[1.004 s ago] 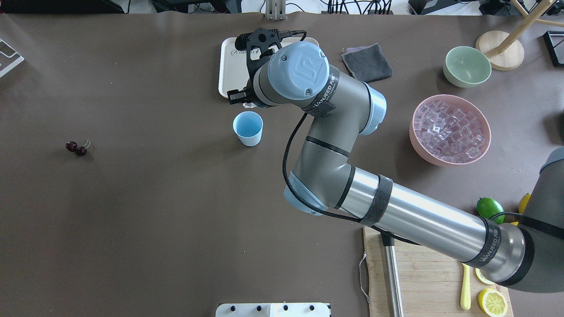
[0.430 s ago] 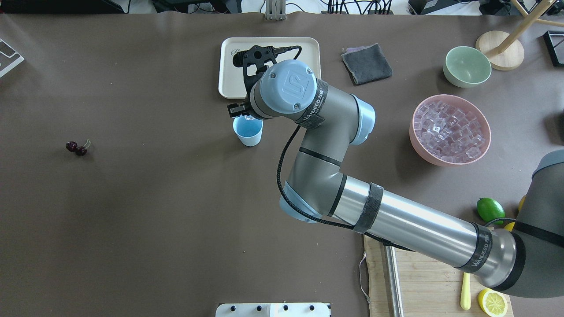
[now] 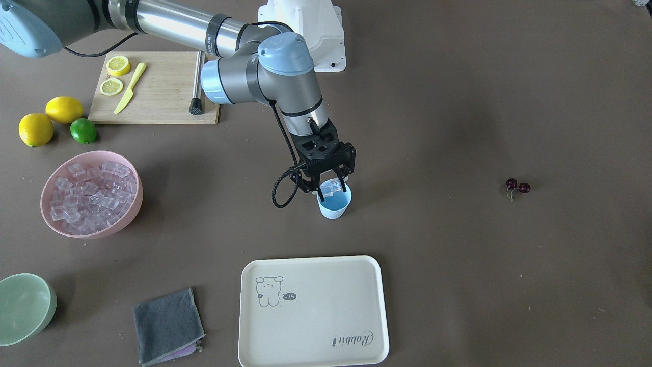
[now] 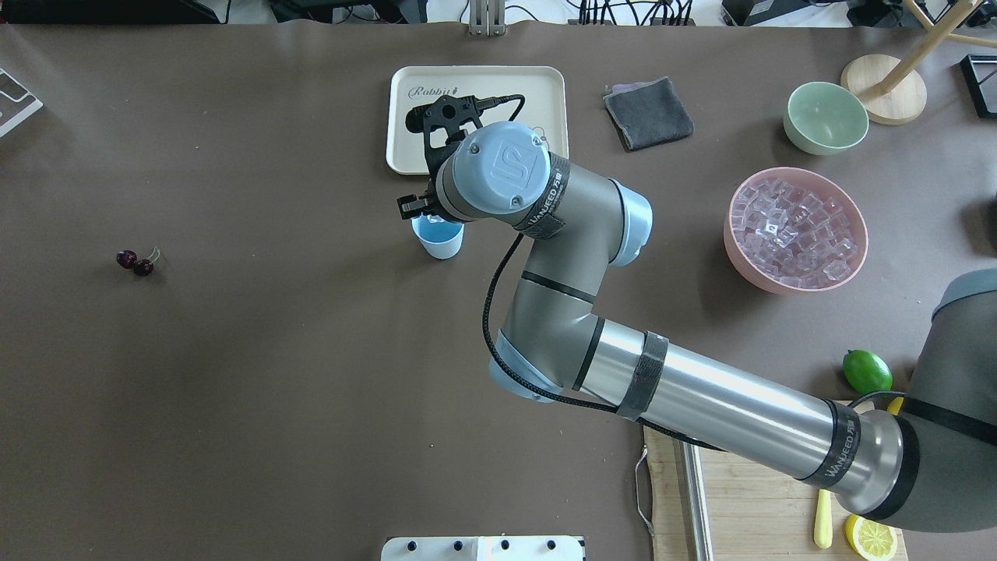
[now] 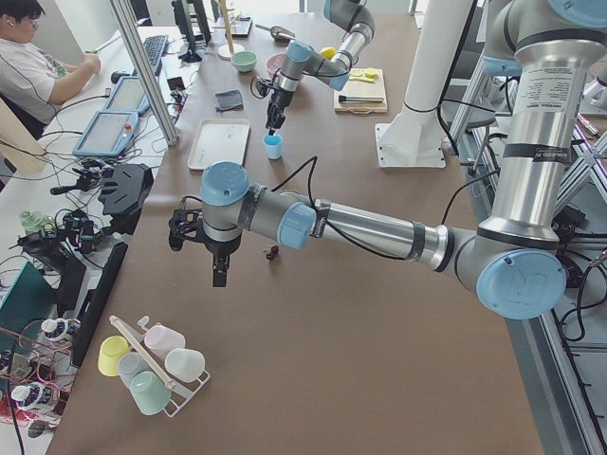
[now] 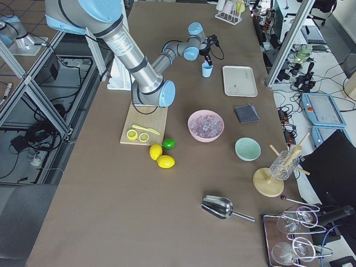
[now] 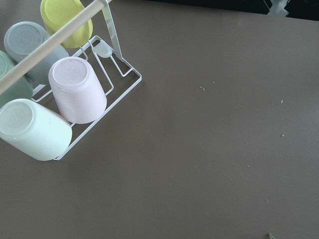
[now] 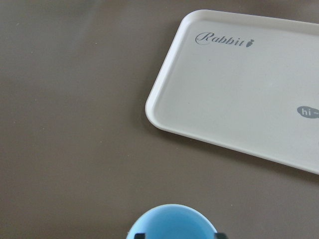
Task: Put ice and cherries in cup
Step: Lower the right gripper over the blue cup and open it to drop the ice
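Above the cup (image 3: pixel 334 206): right gripper (image 3: pixel 329 184), fingers narrowed onto one clear ice cube (image 3: pixel 328 189), hanging just over the rim.
Cup: upright at mid-desk (image 3: pixel 458 102), near the cream tray (image 3: pixel 316 316); interior partly hidden by the gripper, no cherries visible inside.
Ice supply: heaped in the pink bowl (image 3: pixel 138 201), well apart from the cup.
Cherries (image 3: pixel 517 186): lying on bare desk, well away toward the robot's left, untouched.
Left gripper (image 5: pixel 220 277): raised near the desk's left end; impossible to tell how far apart the fingers are from that one side view.
Step in hand: releasing the cube into the cup.
Doing it well: centre over the opening first, given a seeming offset toward the robot-side rim; lower enough to avoid a bounce; part the fingers only a little, without brushing the light tumbler, likely easy to tip.
Risk: slick cube glancing off the rim onto the desk.
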